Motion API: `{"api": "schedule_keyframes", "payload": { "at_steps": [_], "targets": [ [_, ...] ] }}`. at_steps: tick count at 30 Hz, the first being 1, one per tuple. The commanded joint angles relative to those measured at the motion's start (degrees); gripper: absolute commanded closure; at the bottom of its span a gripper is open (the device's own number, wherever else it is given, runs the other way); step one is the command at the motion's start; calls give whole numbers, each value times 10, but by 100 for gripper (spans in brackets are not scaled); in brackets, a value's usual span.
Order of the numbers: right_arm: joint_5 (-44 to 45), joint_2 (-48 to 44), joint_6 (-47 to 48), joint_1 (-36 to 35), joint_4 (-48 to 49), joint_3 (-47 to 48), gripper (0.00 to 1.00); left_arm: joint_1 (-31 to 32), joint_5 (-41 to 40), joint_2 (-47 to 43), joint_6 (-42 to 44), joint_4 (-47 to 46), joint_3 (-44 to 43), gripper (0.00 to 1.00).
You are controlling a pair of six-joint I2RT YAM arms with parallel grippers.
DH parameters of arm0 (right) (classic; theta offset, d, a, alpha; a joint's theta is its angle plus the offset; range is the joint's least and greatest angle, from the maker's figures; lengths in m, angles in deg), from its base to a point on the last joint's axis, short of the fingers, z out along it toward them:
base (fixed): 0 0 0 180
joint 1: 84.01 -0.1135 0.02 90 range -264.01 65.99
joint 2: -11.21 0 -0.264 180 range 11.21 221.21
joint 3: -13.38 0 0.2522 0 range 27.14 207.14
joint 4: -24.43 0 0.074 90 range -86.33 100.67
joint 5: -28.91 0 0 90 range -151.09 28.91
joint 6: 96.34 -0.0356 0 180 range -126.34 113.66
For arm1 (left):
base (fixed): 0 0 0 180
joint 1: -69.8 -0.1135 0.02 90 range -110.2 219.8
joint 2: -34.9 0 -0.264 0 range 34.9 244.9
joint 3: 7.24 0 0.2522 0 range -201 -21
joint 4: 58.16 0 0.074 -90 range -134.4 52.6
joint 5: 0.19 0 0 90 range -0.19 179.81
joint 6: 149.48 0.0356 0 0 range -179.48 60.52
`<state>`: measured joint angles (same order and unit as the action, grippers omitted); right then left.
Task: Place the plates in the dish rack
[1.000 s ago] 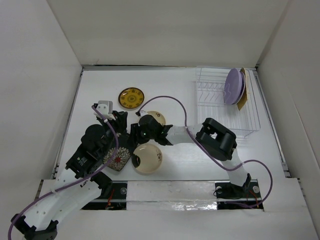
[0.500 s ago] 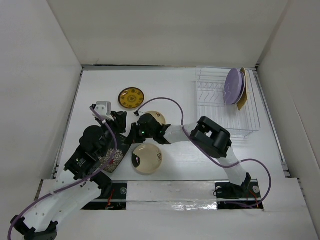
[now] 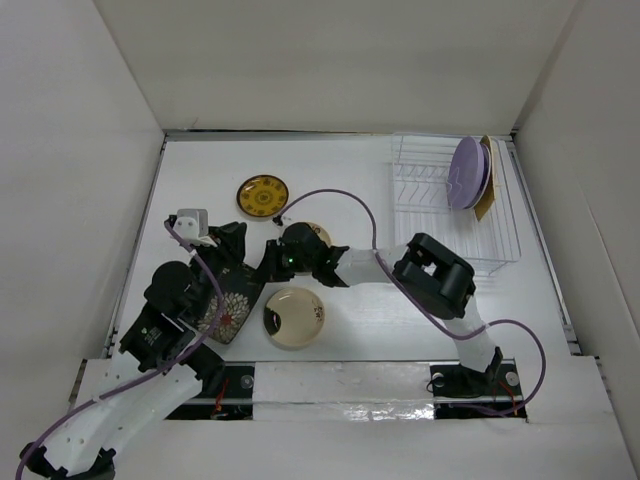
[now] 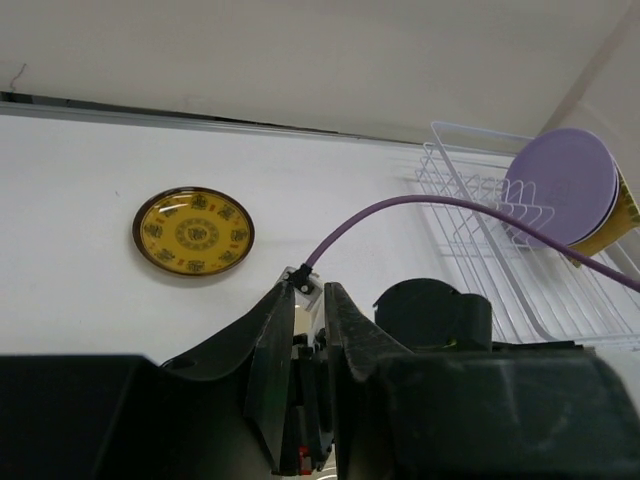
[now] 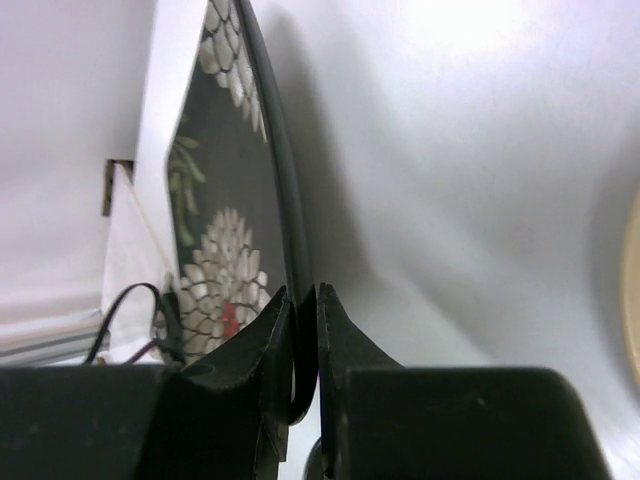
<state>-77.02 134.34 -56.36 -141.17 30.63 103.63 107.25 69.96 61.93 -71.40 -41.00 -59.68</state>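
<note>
The black square plate with white flowers [image 3: 226, 306] stands tilted on edge at the front left, and only my right gripper holds it. My left gripper [image 3: 244, 264] is shut on nothing, above the plate; in the left wrist view the gripper [image 4: 310, 296] has no plate between its fingers. My right gripper [image 3: 268, 266] is shut on the same plate's rim [image 5: 262, 140]; the right wrist view shows the gripper [image 5: 300, 296] pinching it. The dish rack [image 3: 430, 215] at the back right holds the lavender plate [image 3: 467, 172] and the mustard plate [image 3: 487, 196]. The white plate with red marks is out of view.
A cream plate [image 3: 294, 318] lies flat just right of the black plate. A second cream plate [image 3: 319, 234] is partly under the right wrist. The dark-yellow patterned plate [image 3: 262, 195] lies at the back left [image 4: 193, 231]. White walls enclose the table.
The left arm has shifted slightly left. The right gripper has shifted slightly left with it.
</note>
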Motion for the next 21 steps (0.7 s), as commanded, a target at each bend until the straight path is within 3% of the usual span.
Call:
{"api": "schedule_keyframes", "payload": {
  "at_steps": [1,8,13,17,21],
  "targets": [
    [-19,-92,-27,22,120,16,100,-1,-11,-16,7,-24,-5,84],
    [1,-175,-29,73,122,-10,100,-1,-29,-52,4,-23,-3,83],
    [42,-264,10,151,79,-44,100,-1,-26,-68,2,-23,-3,80],
    [96,-364,66,230,16,-81,100,-1,-19,-80,1,-23,-1,78],
    [237,-467,182,305,-116,-82,100,-1,-19,-92,0,-22,-2,77]
  ]
}}
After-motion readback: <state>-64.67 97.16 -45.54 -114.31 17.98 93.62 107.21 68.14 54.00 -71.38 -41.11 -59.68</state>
